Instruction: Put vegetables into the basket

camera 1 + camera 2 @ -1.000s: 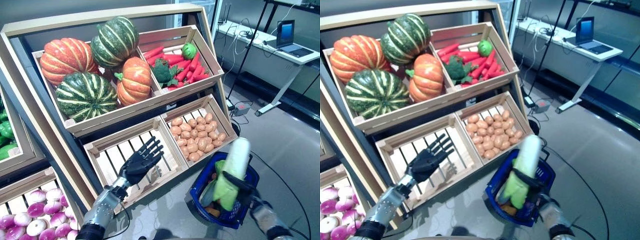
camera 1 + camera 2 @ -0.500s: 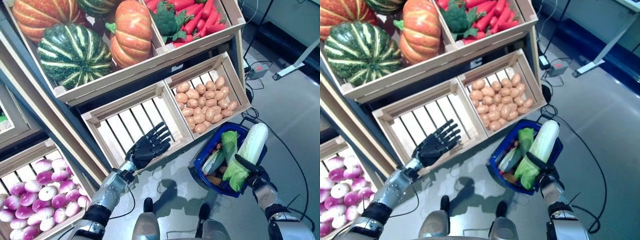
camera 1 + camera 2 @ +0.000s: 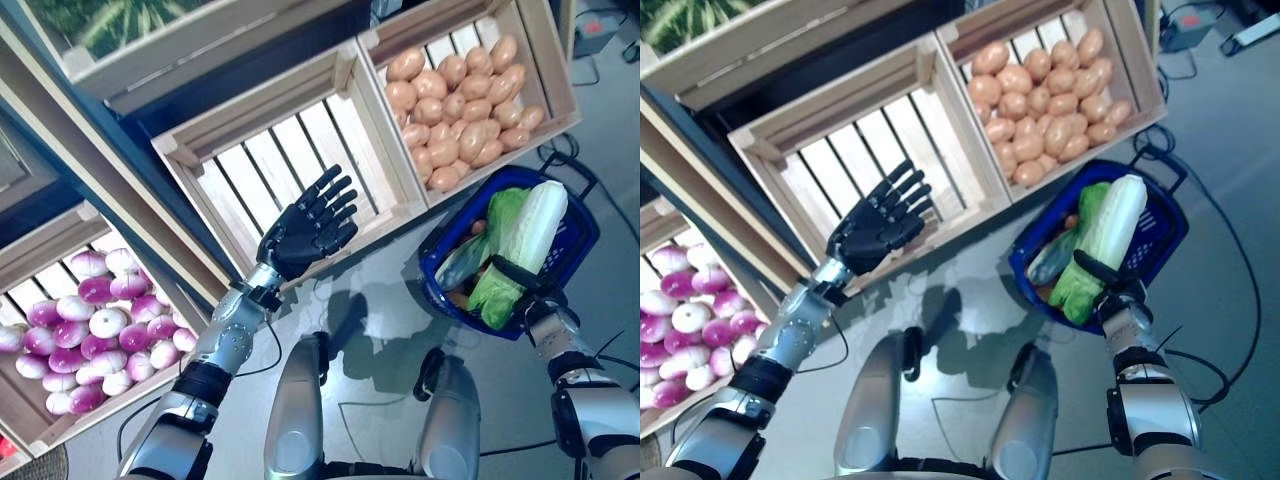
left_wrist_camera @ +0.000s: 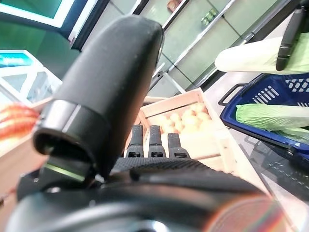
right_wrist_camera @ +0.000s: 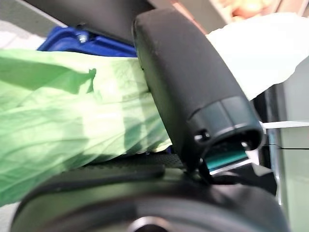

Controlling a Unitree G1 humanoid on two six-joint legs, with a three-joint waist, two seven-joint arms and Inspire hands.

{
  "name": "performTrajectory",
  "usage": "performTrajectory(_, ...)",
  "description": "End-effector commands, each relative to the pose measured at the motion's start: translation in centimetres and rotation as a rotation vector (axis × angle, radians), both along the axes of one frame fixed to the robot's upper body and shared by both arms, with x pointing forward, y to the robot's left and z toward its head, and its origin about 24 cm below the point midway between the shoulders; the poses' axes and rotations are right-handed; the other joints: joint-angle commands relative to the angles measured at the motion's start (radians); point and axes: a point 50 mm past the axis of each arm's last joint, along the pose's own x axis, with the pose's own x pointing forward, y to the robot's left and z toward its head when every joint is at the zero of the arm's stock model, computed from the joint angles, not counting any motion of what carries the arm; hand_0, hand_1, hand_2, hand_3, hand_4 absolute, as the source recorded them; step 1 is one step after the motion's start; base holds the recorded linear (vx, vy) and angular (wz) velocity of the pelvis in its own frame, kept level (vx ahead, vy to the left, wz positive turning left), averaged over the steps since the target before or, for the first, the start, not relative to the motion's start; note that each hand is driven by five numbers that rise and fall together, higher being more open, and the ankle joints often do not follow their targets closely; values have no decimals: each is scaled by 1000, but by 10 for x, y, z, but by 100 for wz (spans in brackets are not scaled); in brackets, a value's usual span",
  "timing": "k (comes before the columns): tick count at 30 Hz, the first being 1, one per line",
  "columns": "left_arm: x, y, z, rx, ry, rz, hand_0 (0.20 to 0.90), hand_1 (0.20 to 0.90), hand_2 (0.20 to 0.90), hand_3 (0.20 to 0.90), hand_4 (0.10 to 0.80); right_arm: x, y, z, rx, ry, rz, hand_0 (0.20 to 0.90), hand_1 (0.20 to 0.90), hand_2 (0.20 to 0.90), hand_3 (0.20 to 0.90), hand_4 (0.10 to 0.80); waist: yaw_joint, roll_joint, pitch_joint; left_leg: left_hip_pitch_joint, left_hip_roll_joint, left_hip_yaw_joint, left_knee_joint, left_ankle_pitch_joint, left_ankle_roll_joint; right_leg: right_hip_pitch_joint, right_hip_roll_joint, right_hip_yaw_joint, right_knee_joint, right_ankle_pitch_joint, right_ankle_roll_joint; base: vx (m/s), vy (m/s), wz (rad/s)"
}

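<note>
I had the right hand curled round a napa cabbage, gripping it near the leafy green end, with the white stalk end pointing away toward the crate of potatoes. The cabbage lay tilted over the blue basket, its stalk end near the basket's far rim and its leaves by the near rim, so I judged it was held lengthwise to fit the basket's long side. The right wrist view showed the thumb pressed across the green leaves, a firm clasp rather than a light pinch. Whether the cabbage already rested on what was inside, I could not tell. In the basket beneath it lay another leafy green vegetable and something orange, partly hidden.

My left hand was well apart from the basket, raised over the front edge of the empty slatted crate, fingers straight and spread, holding nothing. I read that as kept clear of the drop. Farther from the basket, beyond the left arm, sat a crate of purple-topped turnips. By my judgement the next thing needed was lowering and letting go.
</note>
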Motion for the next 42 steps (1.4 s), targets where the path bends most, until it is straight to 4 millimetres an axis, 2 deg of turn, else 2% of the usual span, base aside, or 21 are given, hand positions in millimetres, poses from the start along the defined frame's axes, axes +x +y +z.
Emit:
performTrajectory(1, 0, -10, 56, -142, -278, -30, 900, 900, 900, 900, 800, 16, -30, 57, -63, -168, -127, 300, 300, 300, 300, 400, -4, 15, -12, 46, 43, -24, 31, -92, -34, 7, -12, 24, 134, -55, -71, -41, 21, 8)
performTrajectory(5, -1, -7, 57, -159, -279, -32, 900, 900, 900, 900, 800, 15, -38, 67, -68, -204, -165, 300, 300, 300, 300, 400, -11, 26, -10, -7, 48, -30, 118, -137, -33, -53, -16, 44, 210, -97, -77, -8, 7, 5)
performTrajectory(6, -2, -7, 57, -159, -279, -32, 900, 900, 900, 900, 800, 15, -38, 68, -70, -207, -165, 535, 535, 535, 535, 557, -12, 27, -10, -12, 47, -32, 125, -140, -34, -59, -14, 46, 218, -101, -77, -10, -3, 7)
performTrajectory(7, -2, -7, 56, -161, -277, -33, 900, 900, 900, 900, 800, 14, -40, 69, -78, -206, -170, 900, 900, 900, 900, 800, -14, 27, -10, -21, 48, -34, 140, -147, -34, -71, -13, 50, 233, -107, -78, -3, -5, 7)
performTrajectory(18, -4, 0, 54, -174, -269, -49, 900, 900, 900, 900, 800, 8, -53, 78, -121, -210, -201, 900, 900, 900, 900, 800, -20, 19, -26, -25, 64, -37, 159, -159, -43, -82, -3, 55, 252, -120, -74, -4, -2, 1)
performTrajectory(19, -4, 1, 54, -174, -270, -50, 900, 900, 900, 900, 800, 7, -54, 79, -123, -211, -203, 900, 900, 900, 900, 800, -21, 17, -25, -33, 64, -34, 147, -131, -37, -89, -4, 50, 239, -96, -83, -62, -13, -3)
performTrajectory(22, -3, 2, 55, -185, -263, -51, 900, 900, 900, 900, 800, 6, -57, 81, -136, -208, -208, 900, 900, 900, 900, 800, -21, 13, -32, -25, 70, -33, 136, -125, -40, -80, -3, 48, 230, -93, -80, 6, -17, -6)
performTrajectory(23, -3, 2, 55, -186, -260, -50, 900, 900, 900, 900, 800, 6, -56, 80, -136, -207, -208, 900, 900, 900, 900, 800, -20, 12, -36, -15, 71, -37, 141, -148, -46, -71, -1, 51, 238, -113, -71, 7, -16, -7)
performTrajectory(24, -3, 2, 55, -188, -258, -51, 900, 900, 900, 900, 800, 5, -57, 80, -138, -207, -210, 900, 900, 900, 900, 800, -21, 10, -36, -17, 72, -32, 126, -122, -41, -74, -1, 45, 224, -91, -80, 11, -15, -5)
performTrajectory(34, -5, 7, 49, -181, -239, -61, 900, 900, 900, 900, 800, 4, -53, 73, -145, -190, -184, 900, 900, 900, 900, 800, -12, -10, -78, 68, 79, -21, -17, -62, -44, 5, 8, 20, 118, -43, -72, 0, -1, -1)
performTrajectory(37, -4, 7, 48, -173, -231, -60, 900, 900, 900, 900, 800, 3, -50, 66, -137, -181, -165, 900, 900, 900, 900, 800, -8, -18, -94, 103, 78, -17, -81, -32, -44, 39, 11, 8, 69, -19, -69, 12, -5, -3)
performTrajectory(42, -5, 9, 34, -109, -193, -31, 900, 900, 900, 900, 800, 2, -27, 38, -85, -166, -74, 900, 900, 900, 900, 800, -1, -36, -144, 210, 69, -7, -289, 76, -49, 154, 42, -30, -124, 69, -62, 41, -18, -1)
